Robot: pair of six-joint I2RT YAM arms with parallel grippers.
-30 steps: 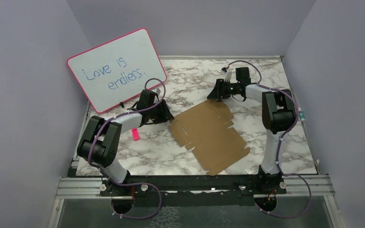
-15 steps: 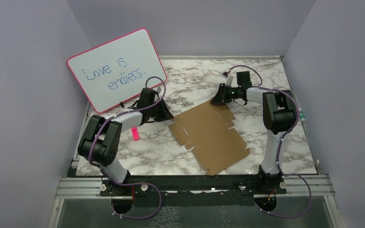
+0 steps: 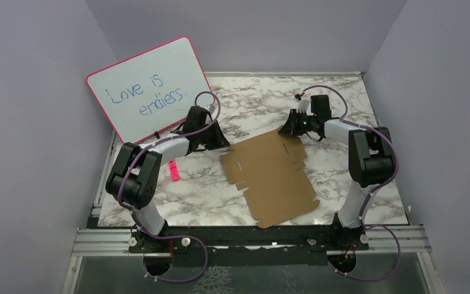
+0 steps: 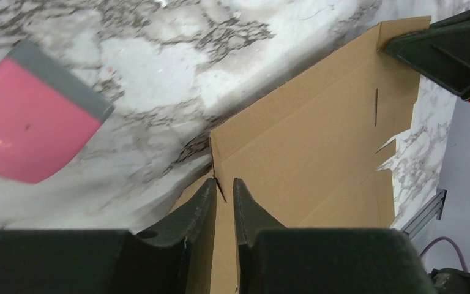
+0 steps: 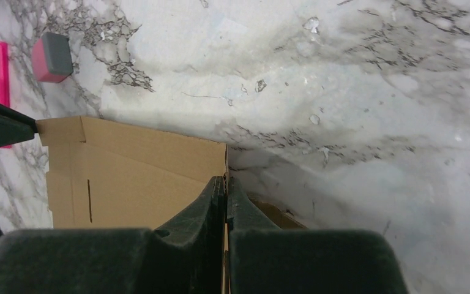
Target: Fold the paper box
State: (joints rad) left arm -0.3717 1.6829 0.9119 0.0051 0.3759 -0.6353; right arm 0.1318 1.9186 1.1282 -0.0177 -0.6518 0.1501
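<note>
The paper box (image 3: 269,177) is a flat brown cardboard sheet with creases and notched tabs, lying mid-table. My left gripper (image 3: 218,139) is at its far left corner. In the left wrist view its jaws (image 4: 223,184) straddle the box (image 4: 318,141) edge, closed to a narrow gap with cardboard between them. My right gripper (image 3: 283,130) is at the far right corner. In the right wrist view its jaws (image 5: 226,182) are pressed tight on the box (image 5: 134,177) edge, whose corrugated edge shows between the fingers.
A pink-framed whiteboard (image 3: 150,89) with blue writing leans at the back left. A pink marker (image 3: 174,170) lies left of the box, and a pink eraser (image 4: 33,116) sits near the left gripper. Purple walls enclose the marble table (image 3: 330,187).
Both grippers moved in onto the box's far corners and closed on them. The box shifted and turned slightly, its near corner swinging left.
</note>
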